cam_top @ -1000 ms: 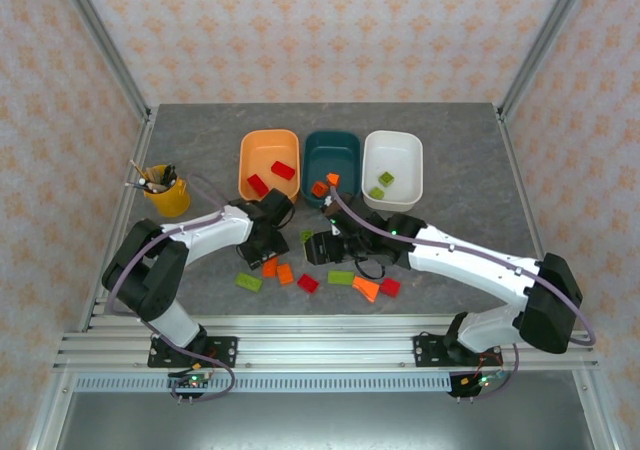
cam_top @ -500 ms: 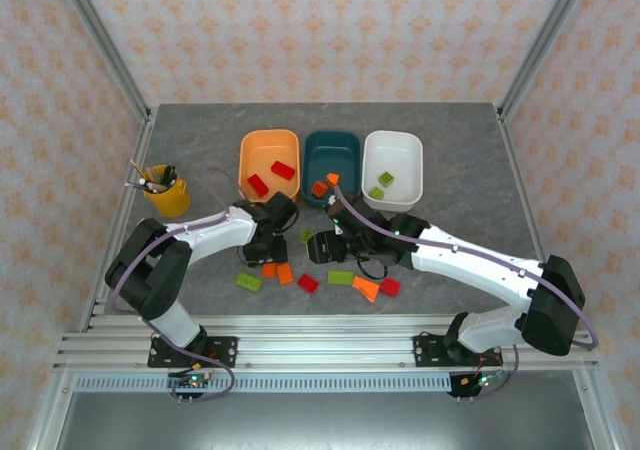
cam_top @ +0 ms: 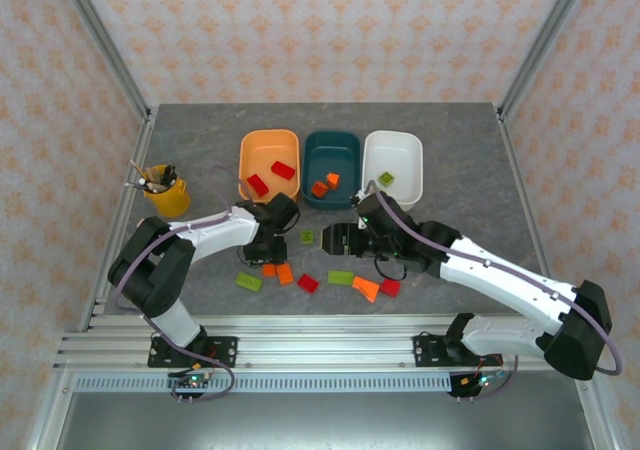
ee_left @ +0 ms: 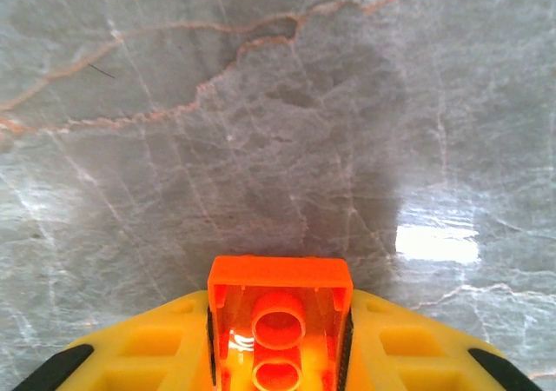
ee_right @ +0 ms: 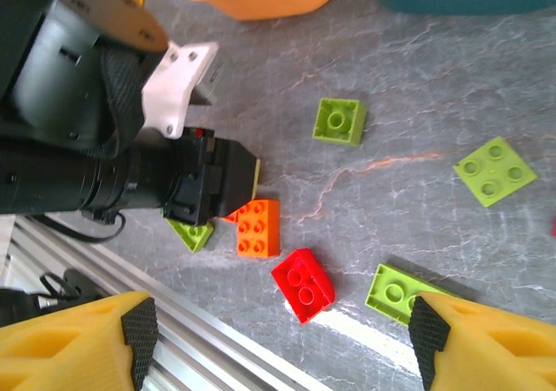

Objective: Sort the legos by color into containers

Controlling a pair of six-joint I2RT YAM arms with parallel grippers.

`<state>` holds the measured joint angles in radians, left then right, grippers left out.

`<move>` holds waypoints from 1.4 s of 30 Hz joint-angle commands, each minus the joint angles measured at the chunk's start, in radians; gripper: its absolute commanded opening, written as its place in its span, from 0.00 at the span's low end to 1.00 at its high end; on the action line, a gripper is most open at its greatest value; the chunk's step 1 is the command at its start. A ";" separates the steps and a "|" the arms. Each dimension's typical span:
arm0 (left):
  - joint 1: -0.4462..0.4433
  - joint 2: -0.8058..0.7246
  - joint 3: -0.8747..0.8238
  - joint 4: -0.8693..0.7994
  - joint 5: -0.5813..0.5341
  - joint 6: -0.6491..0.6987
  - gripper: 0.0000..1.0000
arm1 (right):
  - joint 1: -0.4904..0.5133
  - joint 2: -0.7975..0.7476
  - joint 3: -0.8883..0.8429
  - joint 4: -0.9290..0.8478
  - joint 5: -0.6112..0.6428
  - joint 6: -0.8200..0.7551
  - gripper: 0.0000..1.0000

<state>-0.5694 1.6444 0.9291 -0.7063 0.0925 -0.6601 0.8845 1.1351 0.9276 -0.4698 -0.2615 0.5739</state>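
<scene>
My left gripper is shut on an orange lego, held low over the grey table with its hollow underside facing the camera. From above, the left gripper sits among loose legos. My right gripper stands open above an orange lego, a red lego and a green oblong lego. From above, the right gripper hangs beside a green square lego. The orange container holds two red legos, the teal container two orange ones, and the white container two green ones.
A yellow cup of pens stands at the left. Loose legos lie near the front edge: green, orange, red, green, orange, red. The aluminium rail borders the front.
My left gripper has shut on the orange lego. The right arm has shifted to the right, and its jaws have spread wider.
</scene>
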 commanded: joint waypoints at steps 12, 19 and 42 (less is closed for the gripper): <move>0.049 0.067 0.557 -0.231 -0.077 0.068 0.27 | -0.233 -0.041 0.096 0.029 0.125 0.119 0.78; 0.029 0.366 0.962 -0.231 0.005 0.104 0.27 | -0.410 0.055 0.148 0.115 0.013 0.236 0.78; -0.020 0.786 1.382 -0.263 0.071 0.140 0.52 | -0.522 0.123 0.182 0.082 -0.095 0.290 0.80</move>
<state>-0.5877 2.4619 2.2791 -0.9321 0.1844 -0.5255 0.3695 1.2869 1.0992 -0.3565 -0.3458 0.8783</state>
